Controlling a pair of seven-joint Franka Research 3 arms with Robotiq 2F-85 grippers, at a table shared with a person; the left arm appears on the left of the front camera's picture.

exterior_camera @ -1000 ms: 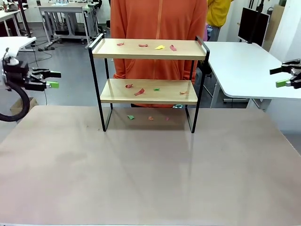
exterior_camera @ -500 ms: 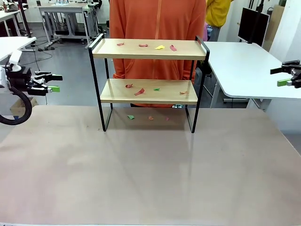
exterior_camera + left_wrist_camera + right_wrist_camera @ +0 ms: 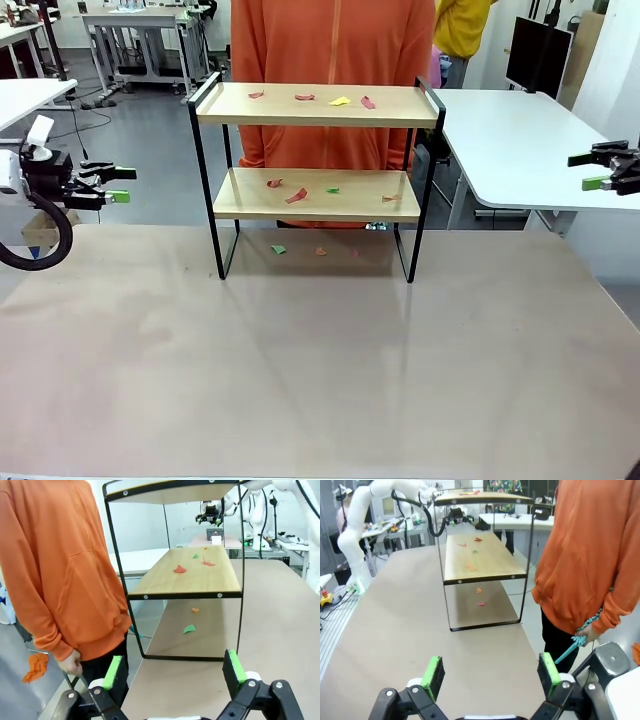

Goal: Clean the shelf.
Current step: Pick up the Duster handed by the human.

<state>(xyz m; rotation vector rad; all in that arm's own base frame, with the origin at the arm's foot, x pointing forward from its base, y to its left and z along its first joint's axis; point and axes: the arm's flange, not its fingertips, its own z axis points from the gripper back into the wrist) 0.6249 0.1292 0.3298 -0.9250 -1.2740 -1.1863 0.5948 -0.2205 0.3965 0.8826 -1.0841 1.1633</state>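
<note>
Shelf, place: the shelf (image 3: 400,108) stands in the upper middle of the front view, at the far edge of the table (image 3: 320,380), with a person in an orange top (image 3: 335,40) close behind it.
Shelf, look: two pale wooden boards sit in a thin black frame with raised rails at each end. Paper scraps litter it in red, yellow and green, on the top board (image 3: 340,100), on the lower board (image 3: 296,195) and on the table beneath (image 3: 278,249).
Left claw: the left gripper (image 3: 118,184) hangs at the left edge of the frame, level with the lower board. Its jaws are spread wide and it holds nothing; in its wrist view (image 3: 174,670) the green pads frame empty air.
Right claw: the right gripper (image 3: 585,171) hangs at the far right edge, between the heights of the two boards. Its jaws are also apart and empty, and its wrist view (image 3: 490,674) shows the same.
Bearing: the shelf's long axis runs left to right across the front view, and each claw points inward at one end of it. In both wrist views the boards stretch away lengthwise.
Nearer arm: both are well apart from the frame. The left looks somewhat closer, judging by the front view.
Coming move: whichever arm goes in must likely enter past an end rail, or from the open front.
</note>
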